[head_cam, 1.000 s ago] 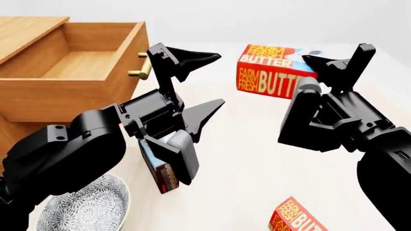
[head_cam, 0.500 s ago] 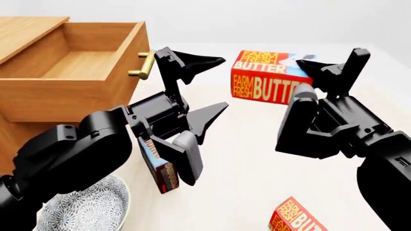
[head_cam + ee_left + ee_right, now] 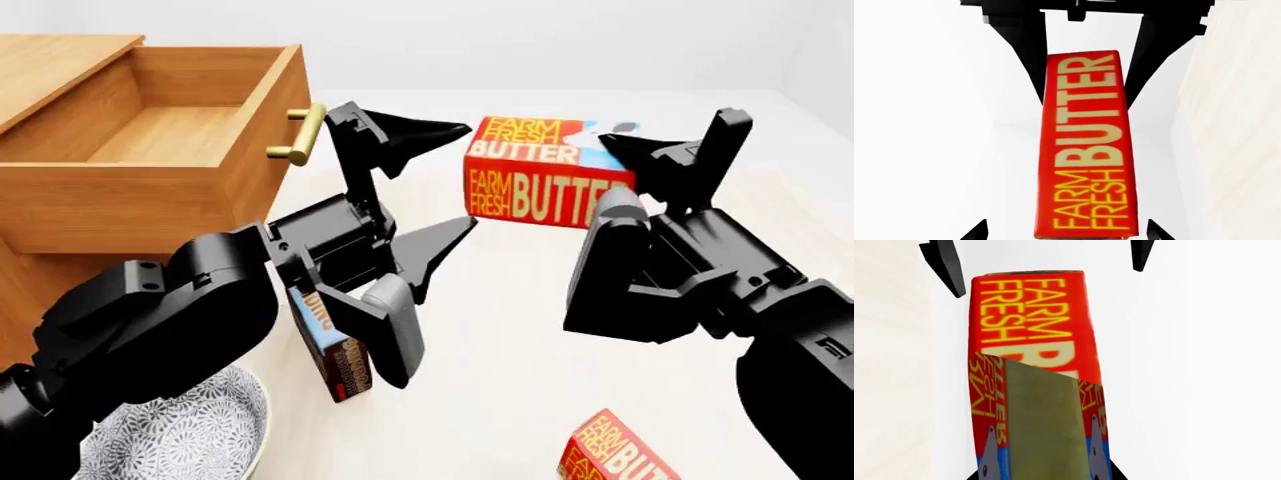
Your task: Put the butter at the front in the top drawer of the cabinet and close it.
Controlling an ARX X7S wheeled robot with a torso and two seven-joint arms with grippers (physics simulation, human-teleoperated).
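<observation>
A red "FARM FRESH BUTTER" carton [image 3: 550, 187] is held off the pale desk [image 3: 507, 330] by the right tool [image 3: 647, 160], whose 2 fingers are pinched on the carton's far end. The carton's long axis is laid roughly level and runs across the head view, its lettered side turned toward the camera and its free end pointed at the left tool [image 3: 427, 180]. That tool is spread wide, 1 finger above and 1 below, just beside the carton's free end; whether contact is made cannot be told.

To the left, the top drawer [image 3: 174, 130] of the light wooden cabinet [image 3: 54, 60] is pulled out, its brass handle [image 3: 300, 135] seen near the left tool. On the desk, a 2nd butter carton [image 3: 627, 452] is seen at the near edge, a blue-and-brown box [image 3: 334, 365] is stood behind the left arm, and a patterned bowl [image 3: 187, 440] is set beside it. A plain white wall is seen behind the desk.
</observation>
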